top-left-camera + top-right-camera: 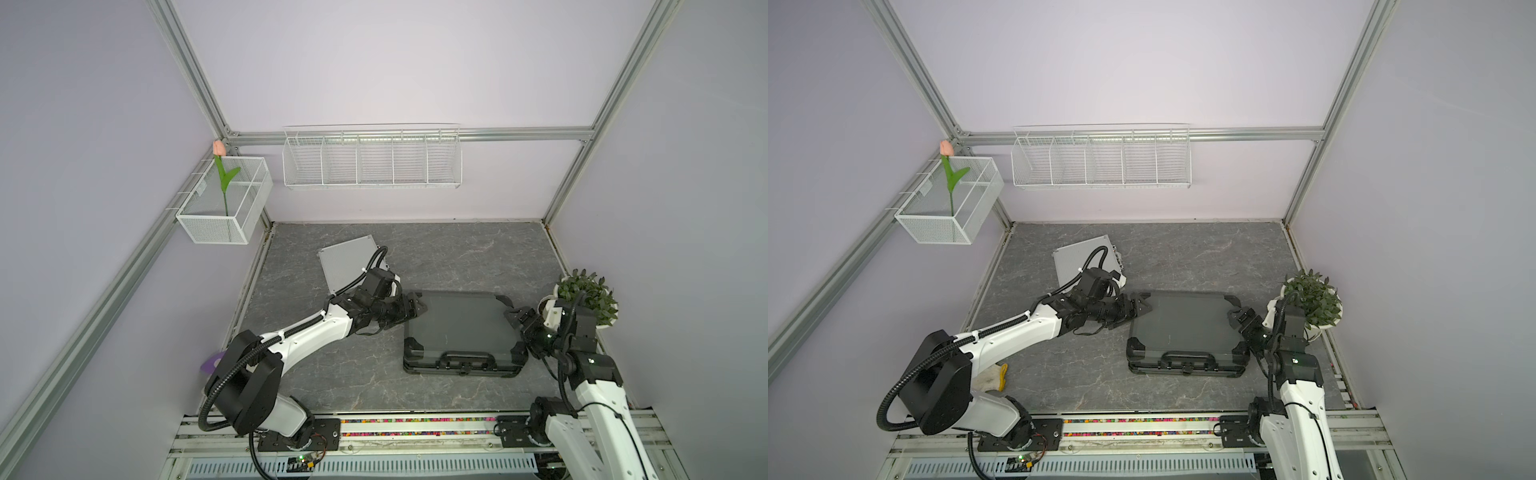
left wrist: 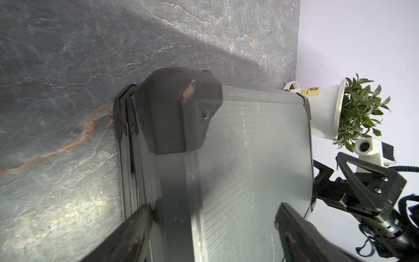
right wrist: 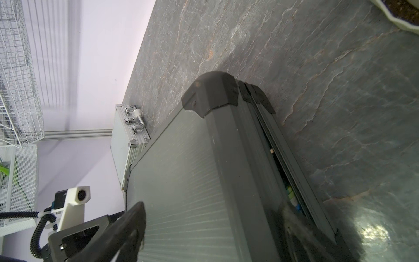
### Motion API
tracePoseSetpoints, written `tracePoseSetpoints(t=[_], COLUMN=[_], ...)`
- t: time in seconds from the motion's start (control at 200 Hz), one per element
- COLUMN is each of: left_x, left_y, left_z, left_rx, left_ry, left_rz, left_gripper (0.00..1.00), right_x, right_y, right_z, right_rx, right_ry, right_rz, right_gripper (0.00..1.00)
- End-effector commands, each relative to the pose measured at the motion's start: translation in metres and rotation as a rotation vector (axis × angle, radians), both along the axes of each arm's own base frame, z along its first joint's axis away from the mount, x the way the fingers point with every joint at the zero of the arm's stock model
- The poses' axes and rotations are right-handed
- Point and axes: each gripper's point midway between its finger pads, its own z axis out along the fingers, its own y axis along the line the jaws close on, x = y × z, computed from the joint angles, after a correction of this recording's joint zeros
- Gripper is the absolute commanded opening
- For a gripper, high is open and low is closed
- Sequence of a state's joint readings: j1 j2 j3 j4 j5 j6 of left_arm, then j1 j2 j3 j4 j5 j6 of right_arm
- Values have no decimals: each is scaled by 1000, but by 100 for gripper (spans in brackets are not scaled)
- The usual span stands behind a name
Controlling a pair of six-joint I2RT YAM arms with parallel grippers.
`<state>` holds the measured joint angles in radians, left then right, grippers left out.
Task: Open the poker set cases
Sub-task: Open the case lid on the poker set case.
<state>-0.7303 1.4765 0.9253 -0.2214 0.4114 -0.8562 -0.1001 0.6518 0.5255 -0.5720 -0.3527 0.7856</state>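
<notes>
The larger dark grey poker set case (image 1: 461, 328) (image 1: 1183, 328) lies flat mid-table, handle toward the front. My left gripper (image 1: 415, 307) (image 2: 214, 208) is open at its far left corner, with one finger (image 2: 136, 233) beside the side wall and the other over the lid. My right gripper (image 1: 517, 318) (image 3: 213, 206) is open at the far right side, one finger (image 3: 292, 224) at a narrow gap under the lid where coloured chips show. The small silver case (image 1: 349, 266) (image 3: 127, 136) lies shut behind the left arm.
A potted plant (image 1: 586, 297) (image 2: 358, 111) stands at the right table edge, close behind my right wrist. White wire baskets (image 1: 372, 158) (image 1: 226, 199) hang on the back and left walls. A glove (image 1: 992, 376) lies by the left arm's base.
</notes>
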Motion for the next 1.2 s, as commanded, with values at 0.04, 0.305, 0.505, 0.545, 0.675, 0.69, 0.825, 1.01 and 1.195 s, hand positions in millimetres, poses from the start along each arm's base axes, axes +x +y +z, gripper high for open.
tracePoseSetpoints(t=[0.04, 0.305, 0.505, 0.545, 0.675, 0.69, 0.825, 1.01, 1.195], left_x=[2, -7, -11, -11, -10, -10, -10, -10, -10], left_y=[2, 16, 11, 10, 0, -1, -7, -9, -18], left_z=[24, -4, -10, -10, -3, -3, 2, 5, 13], left_rx=[-11, 20, -17, -27, -86, -92, -132, -157, -203], left_ry=[-83, -34, 9, 15, 32, 35, 51, 57, 69], left_rz=[-11, 15, 14, 15, 10, 9, 2, 3, -22], left_gripper=[88, 89, 89, 89, 89, 89, 89, 89, 88], right_x=[-19, -36, -39, -39, -35, -35, -33, -27, -20], right_y=[4, -2, 3, 4, 11, 12, 21, 30, 37], right_z=[-5, -33, -42, -42, -35, -34, -29, -22, -18], right_rx=[-57, -93, -60, -48, -4, 2, 64, 137, 198], right_ry=[54, 128, 133, 129, 101, 99, 81, 44, 11], right_rz=[69, 51, 59, 60, 68, 72, 91, 108, 123], right_gripper=[90, 89, 89, 89, 89, 89, 89, 91, 93])
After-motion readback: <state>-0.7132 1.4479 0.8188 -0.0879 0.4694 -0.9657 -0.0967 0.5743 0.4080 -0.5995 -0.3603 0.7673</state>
